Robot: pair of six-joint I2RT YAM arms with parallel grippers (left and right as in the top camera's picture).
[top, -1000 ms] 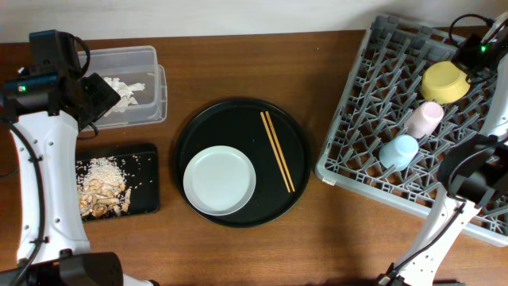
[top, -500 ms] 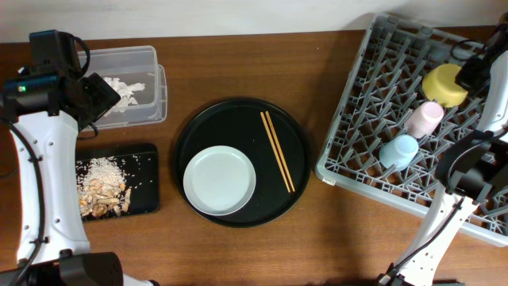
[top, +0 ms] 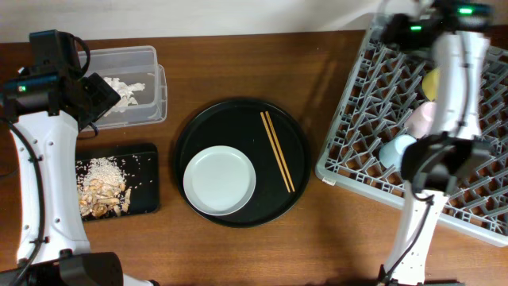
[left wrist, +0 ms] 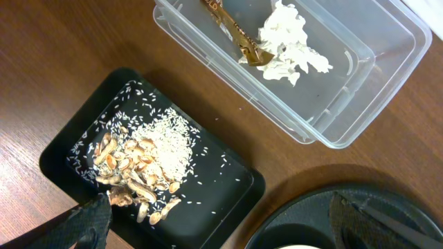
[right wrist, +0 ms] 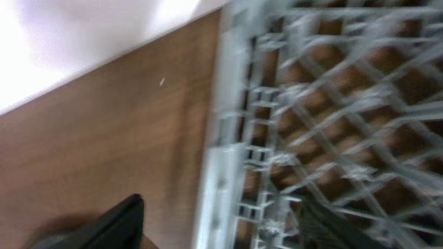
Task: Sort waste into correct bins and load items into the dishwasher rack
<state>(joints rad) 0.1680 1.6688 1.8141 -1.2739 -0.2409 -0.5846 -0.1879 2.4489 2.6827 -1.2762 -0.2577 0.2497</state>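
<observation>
The dishwasher rack (top: 373, 127) holds a yellow bowl (top: 429, 82), a pink cup (top: 421, 119) and a light-blue cup (top: 395, 151). My right arm (top: 454, 71) crosses over them. My right gripper (right wrist: 221, 228) is open and empty above the rack's (right wrist: 311, 104) far left edge. The pale grey plate (top: 220, 180) and chopsticks (top: 278, 151) lie on the round black tray (top: 240, 119). My left gripper (left wrist: 218, 228) hangs open and empty over the black tray (left wrist: 214, 194) holding rice (left wrist: 166, 138) and brown food pieces (left wrist: 128, 183). White paper (left wrist: 291, 45) and a wrapper (left wrist: 239, 38) sit in the clear tub (left wrist: 332, 104).
The clear tub (top: 151, 79) and the rectangular black tray (top: 147, 183) stand at the table's left side, beside my left arm (top: 40, 159). Bare wood (top: 317, 71) lies between the round tray and the rack. The right wrist view is motion-blurred.
My right arm swung from the rack's right side to its far left edge, and its jaws went from shut to open. The yellow bowl stays in the rack. The left arm has not moved.
</observation>
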